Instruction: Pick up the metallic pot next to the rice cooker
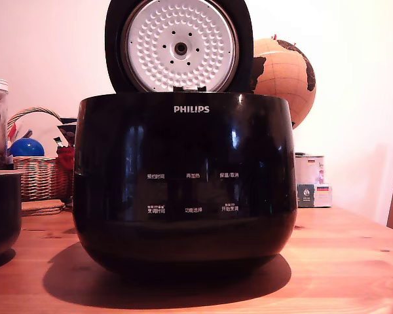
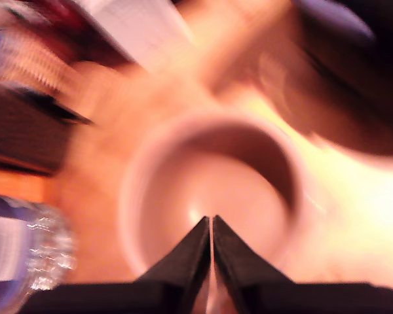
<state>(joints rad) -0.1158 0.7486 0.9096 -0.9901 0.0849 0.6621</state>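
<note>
The rice cooker (image 1: 183, 190) fills the tabletop (image 1: 340, 261) view; the pot (image 2: 213, 196) sits open-mouthed directly below my end effector (image 2: 211, 222), whose tips are pressed together, holding nothing. I judge I'm approaching: next I must open, then straddle 1 rim wall.

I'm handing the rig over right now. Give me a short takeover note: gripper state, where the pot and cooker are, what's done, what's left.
Gripper: shut, empty, fingertips together above the open mouth of the metallic pot; the wrist view is motion-blurred.
Metallic pot: on the wooden table, at the exterior view's left edge, partly cut off.
Rice cooker: centre of the table, lid raised.
Done: arm is over the pot.
Left: open the jaws, take hold of the rim, lift. Nothing is gripped yet.
</note>
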